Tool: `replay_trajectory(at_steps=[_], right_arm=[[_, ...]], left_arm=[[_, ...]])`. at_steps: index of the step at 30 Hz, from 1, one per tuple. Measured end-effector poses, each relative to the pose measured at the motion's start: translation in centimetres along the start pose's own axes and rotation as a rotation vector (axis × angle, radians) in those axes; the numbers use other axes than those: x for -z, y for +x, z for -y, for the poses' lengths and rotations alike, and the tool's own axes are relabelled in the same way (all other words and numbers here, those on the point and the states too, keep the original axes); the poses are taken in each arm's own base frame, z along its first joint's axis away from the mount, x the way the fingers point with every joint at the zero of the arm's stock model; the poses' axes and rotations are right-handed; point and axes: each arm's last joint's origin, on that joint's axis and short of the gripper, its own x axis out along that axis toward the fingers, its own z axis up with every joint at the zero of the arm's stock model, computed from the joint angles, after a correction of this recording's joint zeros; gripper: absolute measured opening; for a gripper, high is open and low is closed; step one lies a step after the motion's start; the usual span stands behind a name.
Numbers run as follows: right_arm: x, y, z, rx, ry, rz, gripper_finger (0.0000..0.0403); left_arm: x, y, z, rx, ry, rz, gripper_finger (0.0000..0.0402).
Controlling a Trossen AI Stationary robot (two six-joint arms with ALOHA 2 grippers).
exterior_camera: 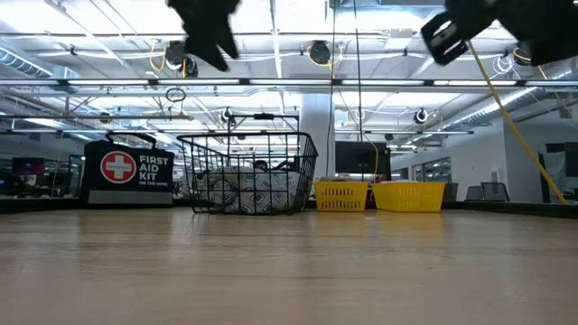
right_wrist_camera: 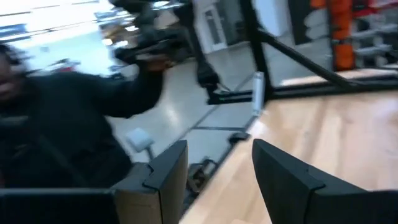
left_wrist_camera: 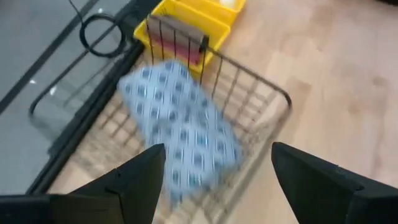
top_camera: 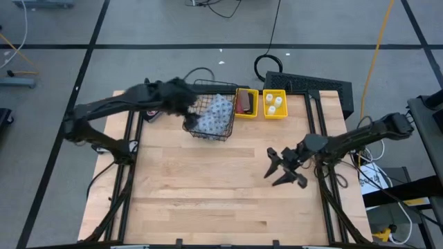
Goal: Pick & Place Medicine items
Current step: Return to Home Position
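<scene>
Blue patterned gown (top_camera: 216, 114): lying inside the wire basket (top_camera: 208, 137), long axis pointing roughly at the left yellow basket (top_camera: 247, 90)
Left gripper (left_wrist_camera: 217, 149): fingers spread wide, nothing in them, hovering right over the gown, so it's easily the nearer arm
Right gripper (top_camera: 271, 169): also open and empty, above the bare surface (top_camera: 208, 187), well apart from the baskets
Next move, I reckon: move away to the left, off the basket
Views: only the low view clearly shows the first aid kit bag (exterior_camera: 126, 171) beside the wire basket; only the high view shows the white bottles (top_camera: 275, 102)
</scene>
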Motion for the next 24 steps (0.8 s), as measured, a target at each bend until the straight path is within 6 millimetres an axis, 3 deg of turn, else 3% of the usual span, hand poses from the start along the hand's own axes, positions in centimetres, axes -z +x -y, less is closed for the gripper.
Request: replay_trajectory(at_steps=[5,9,15,24], right_arm=[[-1.2,-1.3,-1.3,-0.088,-0.049,0.030,0.0169],[-1.5,-1.7,-1.6,-0.090,-0.126,0.053,0.0169],[-2.2,-2.6,-1.4,-0.052,-0.129,0.081,0.0169],[-2.5,-6.2,-1.1,0.120,-0.106,0.047,0.0169]], left_arm=[[2.6,-5.0,0.1,0.008,-0.007,-0.066,0.0299],[3.9,-7.4,0.5,-0.007,0.051,-0.048,0.0294],[6.8,-7.3,1.5,0.101,0.088,0.148,0.0298],[14.3,-5.6,0.6,0.239,0.094,0.369,0.0296]])
